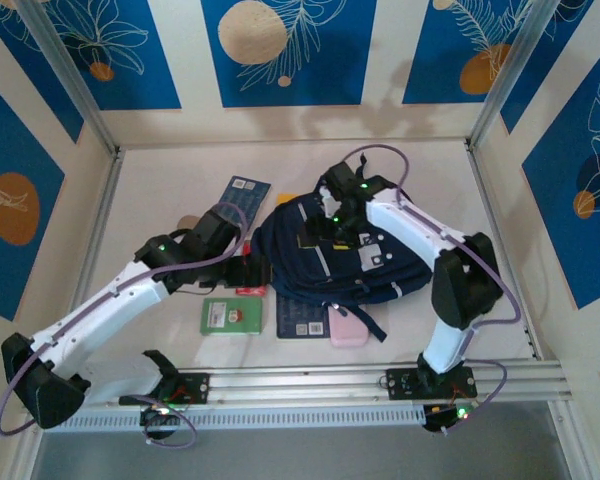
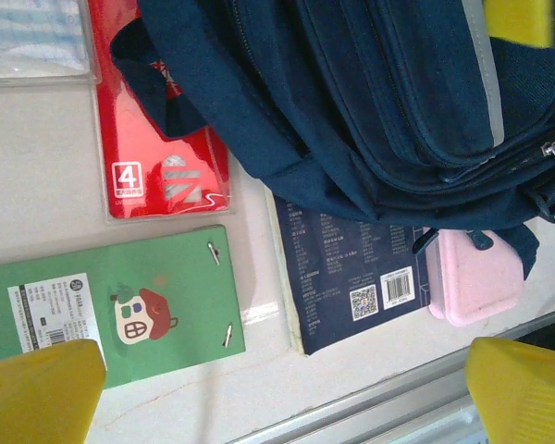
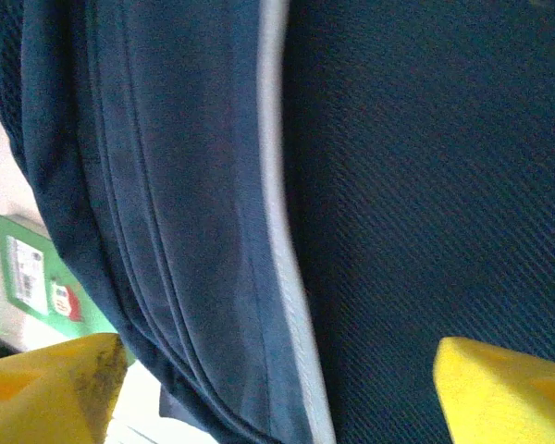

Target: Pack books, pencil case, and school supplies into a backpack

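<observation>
L hand spread wide, pointing down over surface by backpack's left end; arm stretched low from near-left. R hand spread too, elbow high, wrist bent down just over backpack. Backpack lies flat mid-surface, long axis approx left-right, straps hanging toward near edge.

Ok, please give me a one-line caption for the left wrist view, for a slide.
Open left gripper over the green box, red packet and navy book at the backpack edge.
</observation>
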Robot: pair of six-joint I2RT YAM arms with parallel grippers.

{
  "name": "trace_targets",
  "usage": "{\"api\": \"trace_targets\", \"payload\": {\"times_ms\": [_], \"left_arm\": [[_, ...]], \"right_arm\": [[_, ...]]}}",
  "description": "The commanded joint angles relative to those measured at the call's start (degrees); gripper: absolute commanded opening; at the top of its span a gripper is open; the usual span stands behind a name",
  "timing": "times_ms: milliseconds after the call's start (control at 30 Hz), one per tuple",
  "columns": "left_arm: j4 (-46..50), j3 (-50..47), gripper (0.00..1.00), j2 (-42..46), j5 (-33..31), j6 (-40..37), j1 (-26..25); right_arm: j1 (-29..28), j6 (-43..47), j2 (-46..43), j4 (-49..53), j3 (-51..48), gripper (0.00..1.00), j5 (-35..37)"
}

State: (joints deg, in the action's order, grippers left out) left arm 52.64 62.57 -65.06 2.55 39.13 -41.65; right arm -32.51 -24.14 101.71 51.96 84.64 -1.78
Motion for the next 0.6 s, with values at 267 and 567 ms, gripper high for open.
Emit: {"api": "trace_targets", "payload": {"times_ms": [267, 567], "left_arm": [[0.0, -4.8, 1.00, 6.4, -4.0, 2.9, 0.1], [-1.1, -3.8, 1.00, 4.8, -2.2, -0.7, 0.1]], "right_arm": [[-7.8, 3.2, 12.2, 8.9, 8.6, 0.87, 20.2], [-8.0, 0.9, 10.2, 5.2, 8.8, 0.17, 17.5]]}}
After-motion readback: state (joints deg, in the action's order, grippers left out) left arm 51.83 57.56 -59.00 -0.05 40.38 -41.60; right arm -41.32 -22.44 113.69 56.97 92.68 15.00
